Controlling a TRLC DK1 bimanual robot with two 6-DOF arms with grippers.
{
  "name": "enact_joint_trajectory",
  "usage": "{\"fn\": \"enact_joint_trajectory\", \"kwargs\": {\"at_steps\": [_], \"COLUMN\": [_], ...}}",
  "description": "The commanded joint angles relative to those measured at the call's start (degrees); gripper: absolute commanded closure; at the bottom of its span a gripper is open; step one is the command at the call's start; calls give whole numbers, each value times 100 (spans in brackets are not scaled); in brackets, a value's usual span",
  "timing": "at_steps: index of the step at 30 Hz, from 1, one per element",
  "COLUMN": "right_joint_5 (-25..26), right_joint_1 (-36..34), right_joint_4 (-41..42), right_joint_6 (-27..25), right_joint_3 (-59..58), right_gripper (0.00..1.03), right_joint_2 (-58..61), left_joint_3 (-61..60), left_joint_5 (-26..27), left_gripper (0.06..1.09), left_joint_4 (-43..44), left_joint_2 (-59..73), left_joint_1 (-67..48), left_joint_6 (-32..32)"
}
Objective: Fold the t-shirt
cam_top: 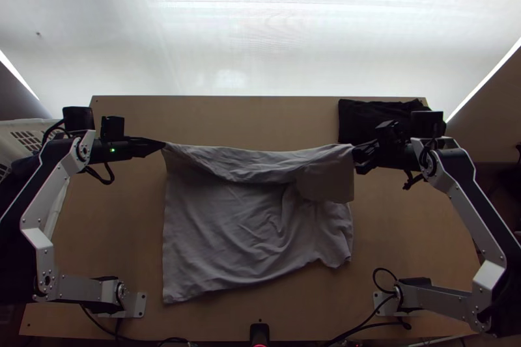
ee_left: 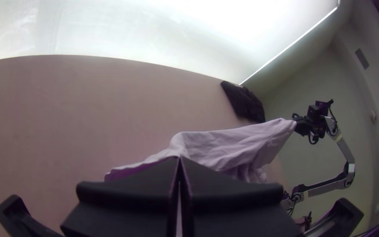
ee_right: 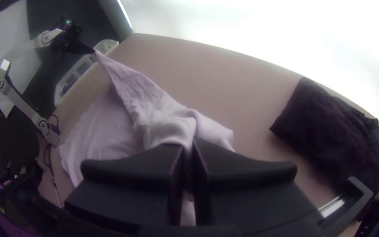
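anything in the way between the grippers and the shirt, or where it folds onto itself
Nothing visible: the left gripper and right gripper hold the t-shirt at opposite ends of its far edge, and nothing lies on its near part. The black cloth lies clear of it.

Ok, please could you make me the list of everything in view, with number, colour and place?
T-shirt: one, grey, mid-table, far edge gripped at both sides
Cloth: one, black, table's far right corner
Basket: one, white, left of table
Table: one, light wooden, centre
Screen: one, white, beyond table
Device: one, black, near edge's middle
Cables: several, black, around arm bases
Left gripper, right gripper: two, black, on t-shirt
Arms: two, silver-grey and black, either side
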Motion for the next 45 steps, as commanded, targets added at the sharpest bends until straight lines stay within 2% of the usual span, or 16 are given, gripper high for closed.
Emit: {"fn": "enact_joint_trajectory", "kwargs": {"at_steps": [1, 6, 13, 16, 17, 18, 19, 20, 21, 22, 27, 31, 36, 40, 43, 45], "right_joint_5": [346, 381, 742, 751, 751, 742, 751, 751, 751, 759, 900, 944, 935, 505, 153, -102], "right_joint_1": [151, 221, 230, 142, 142, 133, 133, 133, 133, 133, 133, 151, 151, -69, -535, -974], "right_joint_4": [578, 596, 684, 719, 719, 719, 719, 719, 657, 613, 429, -213, -1399, -2700, -3553, -3983], "right_joint_6": [8, 52, 122, 219, 236, 254, 271, 368, 377, 386, 342, 324, 263, 131, -309, -528], "right_joint_3": [615, 1626, 2724, 3085, 3182, 3252, 3287, 3419, 3542, 3656, 3973, 3858, 2935, 2180, 1766, 1591], "right_gripper": [100, 100, 100, 100, 100, 99, 89, 59, 17, 3, 4, 4, 4, 4, 4, 4], "right_joint_2": [974, 1827, 2802, 3066, 3110, 3119, 3075, 3057, 3048, 2995, 2741, 2565, 1730, 1167, 956, 930], "left_joint_3": [-69, 107, 845, 1056, 1144, 1258, 1364, 1407, 1443, 1460, 1847, 2023, 2225, 1592, 1205, 1012], "left_joint_5": [-323, -569, -1026, -1535, -1746, -1949, -2019, -2054, -2186, -2239, -2388, -2327, -1826, -1448, -1386, -1122], "left_gripper": [105, 105, 105, 105, 100, 83, 51, 15, 10, 10, 10, 10, 10, 10, 10, 11], "left_joint_4": [513, 874, 1014, 1296, 1392, 1419, 1401, 1401, 1392, 1392, 733, -260, -2809, -3688, -4066, -4426], "left_joint_2": [392, 577, 1491, 1667, 1719, 1755, 1755, 1693, 1596, 1464, 1324, 1104, 796, -38, -610, -891], "left_joint_1": [-315, -262, 134, 336, 424, 494, 512, 512, 503, 503, 424, 186, -315, -482, -508, -429], "left_joint_6": [-60, -209, -499, -596, -745, -842, -851, -842, -824, -833, -789, -543, 477, 828, 942, 1057]}}
